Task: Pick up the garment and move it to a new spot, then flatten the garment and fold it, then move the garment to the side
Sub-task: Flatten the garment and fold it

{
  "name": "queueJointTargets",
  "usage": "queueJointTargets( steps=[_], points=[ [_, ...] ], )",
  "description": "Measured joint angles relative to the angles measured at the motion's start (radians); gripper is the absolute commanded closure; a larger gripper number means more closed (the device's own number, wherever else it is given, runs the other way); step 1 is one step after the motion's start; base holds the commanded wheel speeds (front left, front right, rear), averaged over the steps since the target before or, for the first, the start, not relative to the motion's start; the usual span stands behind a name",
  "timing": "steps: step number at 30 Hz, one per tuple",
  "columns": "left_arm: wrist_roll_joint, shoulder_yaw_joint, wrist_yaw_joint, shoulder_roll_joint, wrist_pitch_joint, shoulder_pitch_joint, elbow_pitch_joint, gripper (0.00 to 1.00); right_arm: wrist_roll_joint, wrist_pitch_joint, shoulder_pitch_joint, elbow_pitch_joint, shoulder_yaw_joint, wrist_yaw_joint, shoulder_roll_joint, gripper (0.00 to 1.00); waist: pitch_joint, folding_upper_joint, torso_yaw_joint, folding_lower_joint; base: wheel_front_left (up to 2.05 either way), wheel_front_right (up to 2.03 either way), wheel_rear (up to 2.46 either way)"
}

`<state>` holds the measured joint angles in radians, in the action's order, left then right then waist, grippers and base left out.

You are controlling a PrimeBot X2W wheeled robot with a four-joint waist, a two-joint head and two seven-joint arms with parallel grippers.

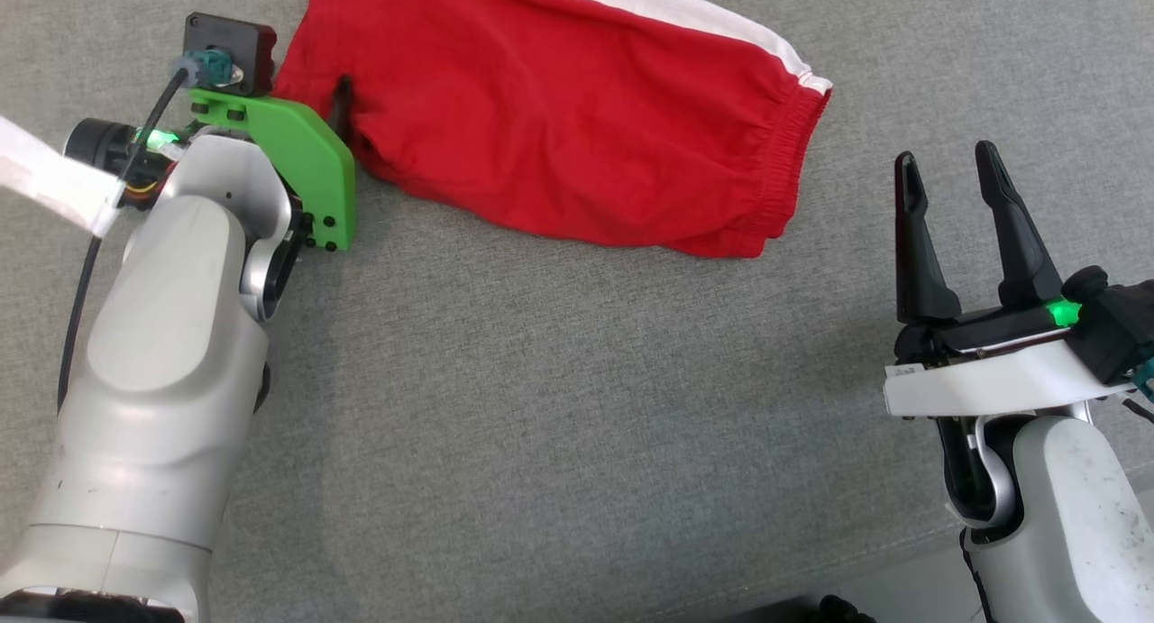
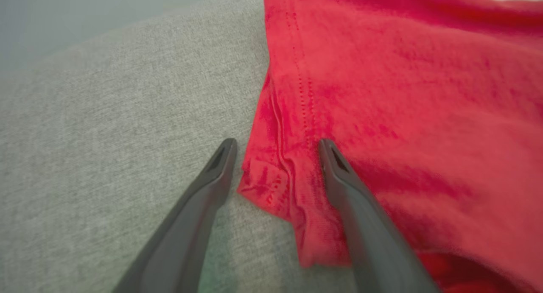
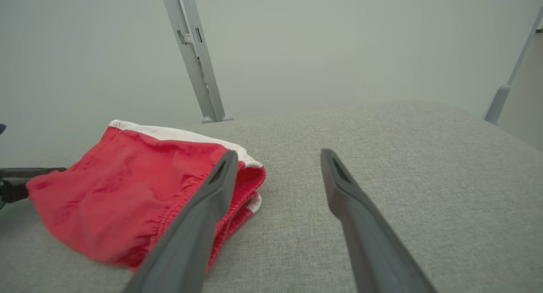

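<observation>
**A:** So, starting at the far left, is there any writing to read?

**B:** One white tag (image 1: 45, 177) sticks out by the black cable (image 1: 83, 271) of the left arm (image 1: 162, 334). Its print is too faint to read. Just right of it there is one green bracket (image 1: 297, 154) at the wrist, with one green light (image 1: 158, 138) glowing beside it.

**A:** And the left fingers?

**B:** The left fingers (image 2: 203, 195), two of them, stand wide apart and grip nothing. In the left wrist view they straddle the stitched hem corner of the garment (image 1: 559, 109). One finger is over bare grey cloth just beside the hem, and the other is over the red fabric. Whether that one touches, I cannot tell.

**A:** How many garments?

**B:** One. It is a pair of red shorts with one white stripe along the far edge. It lies on the grey surface (image 1: 541, 407) at the upper middle of the head view, with its gathered elastic waistband pointing right.

**A:** Then further right?

**B:** The right fingers (image 1: 915, 244), also two, are spread wide and empty. They are over bare surface, well apart from the waistband. One small white label (image 1: 904, 371) sits on the pale mount (image 1: 992, 375) beneath them, its print too small to make out. A second green light (image 1: 1064, 312) shines nearby. In the right wrist view, two grey metal posts (image 3: 195, 55) rise beyond the surface's far edge.
</observation>
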<state>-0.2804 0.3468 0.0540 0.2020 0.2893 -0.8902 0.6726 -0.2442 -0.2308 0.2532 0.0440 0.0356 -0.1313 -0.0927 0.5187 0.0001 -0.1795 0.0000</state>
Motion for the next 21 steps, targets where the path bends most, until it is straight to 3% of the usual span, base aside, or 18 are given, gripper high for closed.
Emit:
queueJointTargets(
  steps=[1, 5, 12, 21],
  points=[
    [-0.007, 0.004, 0.009, -0.003, 0.015, -0.004, 0.008, 1.0, -0.001, 0.0, 0.0, -0.002, -0.001, 0.0, 0.0, 0.0, -0.001, 0.0, 0.0, 0.0, 0.0, 0.0, 0.0],
    [-0.017, 0.029, 0.03, -0.01, 0.042, -0.01, 0.015, 1.0, -0.001, -0.002, 0.002, -0.006, -0.002, 0.0, 0.001, 0.0, -0.01, 0.0, 0.009, 0.0, 0.0, 0.0, 0.0],
    [-0.031, 0.026, 0.031, 0.008, -0.024, 0.106, -0.087, 1.0, 0.01, 0.0, -0.004, -0.004, -0.002, 0.0, -0.007, 0.0, -0.033, 0.0, 0.03, 0.0, 0.0, 0.0, 0.0],
    [-0.099, -0.02, -0.047, 0.018, -0.092, 0.426, -0.346, 1.0, 0.017, 0.027, -0.075, 0.025, -0.036, 0.0, -0.004, 0.0, -0.09, 0.0, 0.068, 0.0, 0.0, 0.0, 0.0]
  ],
)
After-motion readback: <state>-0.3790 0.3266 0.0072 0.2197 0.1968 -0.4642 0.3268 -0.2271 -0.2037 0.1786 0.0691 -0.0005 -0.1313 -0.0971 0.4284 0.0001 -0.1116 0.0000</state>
